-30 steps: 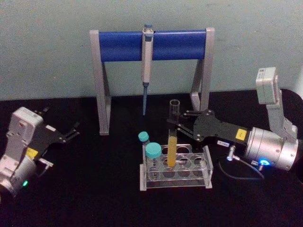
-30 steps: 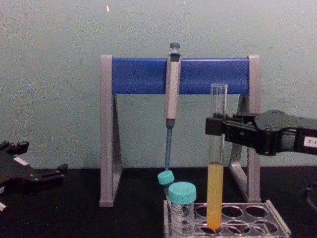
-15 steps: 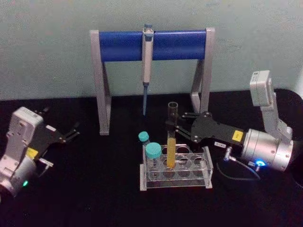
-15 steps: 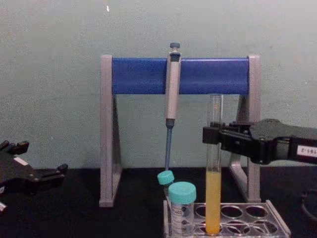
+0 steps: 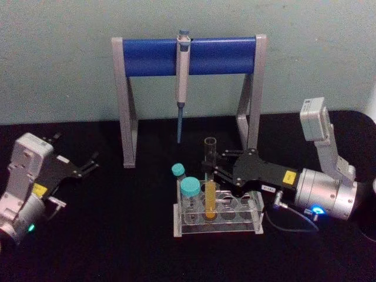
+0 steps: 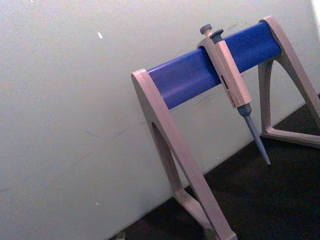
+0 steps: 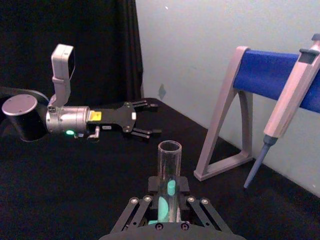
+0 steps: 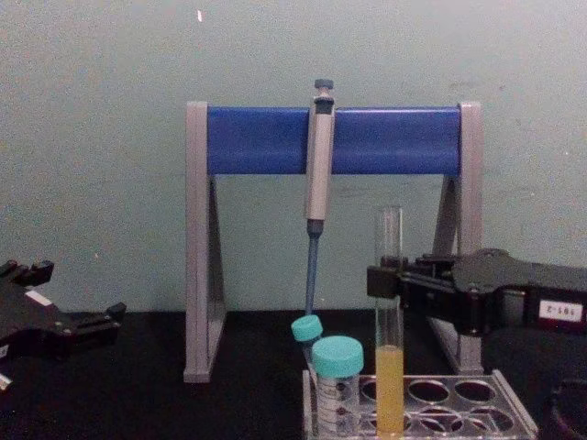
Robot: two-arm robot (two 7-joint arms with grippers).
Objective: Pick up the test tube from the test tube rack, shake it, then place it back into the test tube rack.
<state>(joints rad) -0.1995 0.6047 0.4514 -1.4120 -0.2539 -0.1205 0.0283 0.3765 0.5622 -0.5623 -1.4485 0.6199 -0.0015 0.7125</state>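
Your right gripper (image 5: 210, 170) reaches in from the right with its jaws closed on the test tube (image 5: 210, 202), gripping the clear glass above the yellow-orange liquid. The tube stands upright with its lower end down in a hole of the test tube rack (image 5: 247, 226), just beside the teal-capped tubes (image 5: 190, 188). Its bottom is still above the rack's floor. With the tube both gripped and in the rack, you are at one end of the job, the return. Lower it straight down until the rounded bottom rests on the rack's floor, then open the jaws gently and back away to the right without nudging the uncapped tube. Your left gripper (image 5: 88, 166) sits parked on the black surface (image 5: 117, 247) at far left, jaws spread and empty.
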